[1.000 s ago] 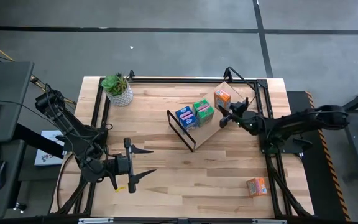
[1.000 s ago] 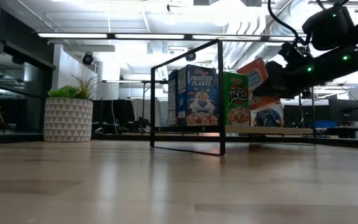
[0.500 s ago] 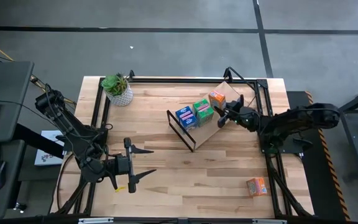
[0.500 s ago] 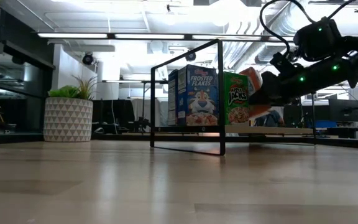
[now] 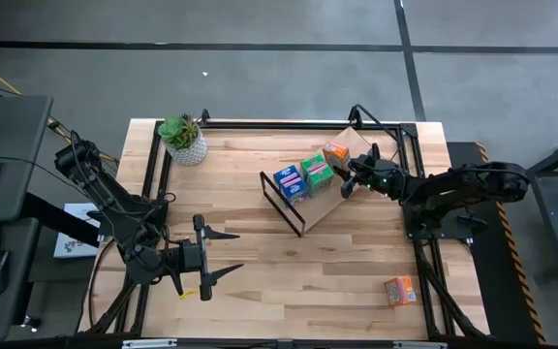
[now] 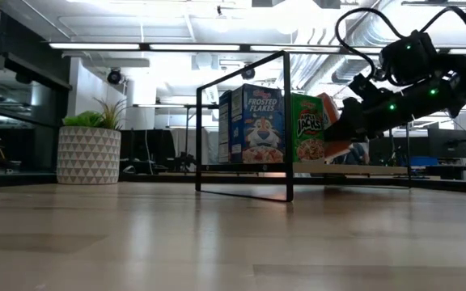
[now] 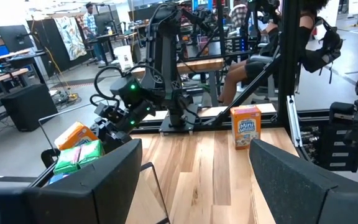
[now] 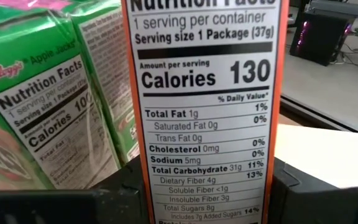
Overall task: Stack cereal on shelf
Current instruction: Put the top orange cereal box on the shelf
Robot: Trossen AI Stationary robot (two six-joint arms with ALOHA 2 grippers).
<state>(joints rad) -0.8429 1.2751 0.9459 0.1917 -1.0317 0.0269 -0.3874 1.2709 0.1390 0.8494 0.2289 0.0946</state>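
Now, four cereal boxes on show: a blue box (image 5: 288, 181) and a green box (image 5: 317, 172) standing side by side on the shelf (image 5: 299, 198), an orange box (image 5: 336, 154) at the shelf's far end, and a second orange box (image 5: 400, 290) alone down at five o'clock on the tabletop (image 5: 289, 262), well apart from everything. One shelf, one potted plant (image 5: 183, 139) up at eleven o'clock, two arms.

Right gripper (image 5: 349, 177) is in at the shelf, about one o'clock from the table's centre, fingers partly closed and clamped on that first orange box. The right wrist view confirms it: nutrition panel (image 8: 205, 118) filling the frame between the two dark fingers (image 8: 322, 198), the green box just beside it. From the low view the orange box (image 6: 332, 129) sits tilted, touching or very nearly touching the green one (image 6: 307, 128), its base down near the shelf board.

Left gripper (image 5: 223, 255) hangs at seven o'clock over the tabletop, jaws spread wide, nothing in them, well away from the shelf.
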